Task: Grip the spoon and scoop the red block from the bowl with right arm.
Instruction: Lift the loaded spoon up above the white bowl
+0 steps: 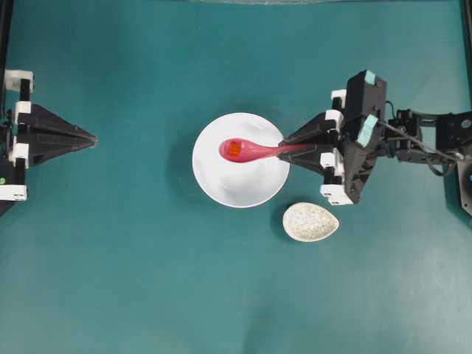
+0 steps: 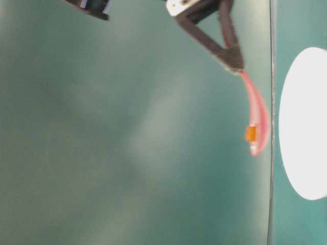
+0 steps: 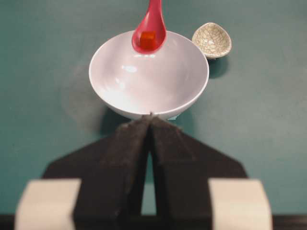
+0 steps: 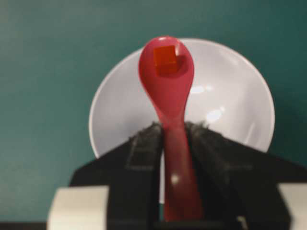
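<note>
My right gripper is shut on the handle of the pink spoon. The spoon's scoop hangs over the white bowl, raised above it. The red block lies in the scoop. My left gripper rests at the far left, shut, nothing between its fingers.
A small speckled beige dish sits on the teal table just right of the bowl's near side, close below my right gripper.
</note>
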### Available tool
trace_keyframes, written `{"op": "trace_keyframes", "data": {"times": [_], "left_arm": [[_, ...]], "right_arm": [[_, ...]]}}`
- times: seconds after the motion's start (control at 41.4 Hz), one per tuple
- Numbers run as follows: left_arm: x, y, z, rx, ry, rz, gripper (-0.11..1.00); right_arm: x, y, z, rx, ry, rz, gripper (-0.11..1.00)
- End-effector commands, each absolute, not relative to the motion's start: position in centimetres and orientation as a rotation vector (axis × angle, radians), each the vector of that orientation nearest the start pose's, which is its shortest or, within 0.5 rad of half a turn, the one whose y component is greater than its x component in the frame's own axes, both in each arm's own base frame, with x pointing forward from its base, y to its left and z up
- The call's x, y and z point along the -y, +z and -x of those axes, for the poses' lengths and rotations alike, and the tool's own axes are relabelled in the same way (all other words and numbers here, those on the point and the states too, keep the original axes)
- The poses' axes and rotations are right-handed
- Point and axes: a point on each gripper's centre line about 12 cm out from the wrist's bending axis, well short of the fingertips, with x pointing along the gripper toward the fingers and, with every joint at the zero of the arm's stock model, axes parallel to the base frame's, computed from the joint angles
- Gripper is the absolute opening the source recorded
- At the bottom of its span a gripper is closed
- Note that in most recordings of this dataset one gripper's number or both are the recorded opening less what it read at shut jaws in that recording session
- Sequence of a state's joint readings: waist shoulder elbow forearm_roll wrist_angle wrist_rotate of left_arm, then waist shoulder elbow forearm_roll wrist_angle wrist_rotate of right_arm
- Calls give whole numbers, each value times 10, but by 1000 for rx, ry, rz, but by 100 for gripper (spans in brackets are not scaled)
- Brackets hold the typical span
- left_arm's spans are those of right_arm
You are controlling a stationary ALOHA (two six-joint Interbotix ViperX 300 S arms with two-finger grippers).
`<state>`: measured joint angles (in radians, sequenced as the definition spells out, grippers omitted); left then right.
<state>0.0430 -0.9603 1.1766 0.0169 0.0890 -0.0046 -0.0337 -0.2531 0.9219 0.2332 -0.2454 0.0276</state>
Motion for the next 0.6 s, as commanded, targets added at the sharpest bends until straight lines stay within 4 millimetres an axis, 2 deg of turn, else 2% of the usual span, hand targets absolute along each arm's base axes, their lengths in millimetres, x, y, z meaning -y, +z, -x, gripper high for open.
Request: {"op": "trace_keyframes", "data": {"times": [0.0, 0.266, 0.579], "left_arm": [[-9, 257, -197, -281, 42, -6, 1], [-8, 257, -197, -284, 41, -8, 1], [-8, 256, -198, -284, 41, -8, 1]], "right_arm": [[16, 221, -327, -376, -125, -244, 24], [16, 244, -325, -363, -109, -241, 24], [16, 256, -326, -329, -105, -242, 24]]}}
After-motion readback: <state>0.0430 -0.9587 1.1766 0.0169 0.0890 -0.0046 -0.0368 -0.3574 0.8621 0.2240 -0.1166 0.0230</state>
